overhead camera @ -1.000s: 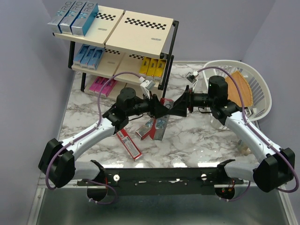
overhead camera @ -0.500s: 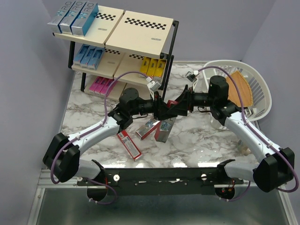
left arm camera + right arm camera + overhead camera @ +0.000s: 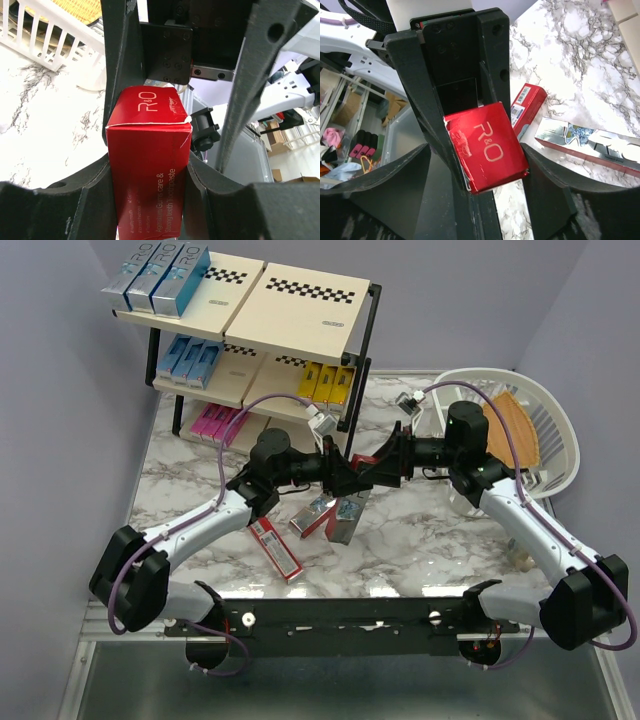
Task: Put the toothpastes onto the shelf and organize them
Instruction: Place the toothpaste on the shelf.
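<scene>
Red toothpaste box (image 3: 150, 165) | left tool (image 3: 338, 472) clamps it | right tool (image 3: 476, 155) open astride its end, seemingly not touching | step: handover | next: right grips, left releases

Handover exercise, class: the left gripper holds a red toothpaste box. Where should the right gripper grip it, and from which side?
Best at the free end of the red toothpaste box, by the R&O flap, across two opposite flat sides. Come end-on, facing the left gripper, whose fingers hold it farther back. The right gripper straddles that end, jaws open.
</scene>
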Controlling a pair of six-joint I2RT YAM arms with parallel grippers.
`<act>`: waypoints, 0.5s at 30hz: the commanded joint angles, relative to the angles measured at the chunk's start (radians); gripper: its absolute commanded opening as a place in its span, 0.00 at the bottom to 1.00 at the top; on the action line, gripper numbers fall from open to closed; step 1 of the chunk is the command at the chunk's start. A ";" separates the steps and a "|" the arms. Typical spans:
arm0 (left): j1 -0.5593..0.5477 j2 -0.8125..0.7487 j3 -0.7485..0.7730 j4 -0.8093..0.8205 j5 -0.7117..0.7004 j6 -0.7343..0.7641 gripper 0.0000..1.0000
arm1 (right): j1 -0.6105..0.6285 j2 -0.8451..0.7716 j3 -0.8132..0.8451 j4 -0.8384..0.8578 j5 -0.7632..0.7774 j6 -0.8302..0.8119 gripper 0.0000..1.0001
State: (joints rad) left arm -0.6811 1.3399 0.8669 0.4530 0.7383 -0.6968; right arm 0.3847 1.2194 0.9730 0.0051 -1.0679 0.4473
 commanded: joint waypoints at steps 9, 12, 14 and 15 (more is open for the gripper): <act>0.028 -0.073 -0.066 0.072 0.070 -0.006 0.45 | -0.001 -0.009 0.010 -0.027 -0.040 -0.012 0.56; 0.029 -0.059 -0.059 0.102 0.081 -0.021 0.46 | -0.001 -0.004 0.012 -0.025 -0.052 -0.015 0.48; 0.028 -0.042 -0.045 0.102 0.084 -0.021 0.51 | -0.001 -0.004 0.012 -0.028 -0.055 -0.016 0.45; 0.028 -0.038 -0.042 0.096 0.084 -0.020 0.53 | -0.001 -0.004 0.012 -0.028 -0.055 -0.018 0.40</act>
State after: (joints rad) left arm -0.6601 1.2896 0.8085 0.4992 0.7990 -0.7059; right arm 0.3847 1.2190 0.9730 -0.0120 -1.0832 0.4423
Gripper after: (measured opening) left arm 0.500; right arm 0.475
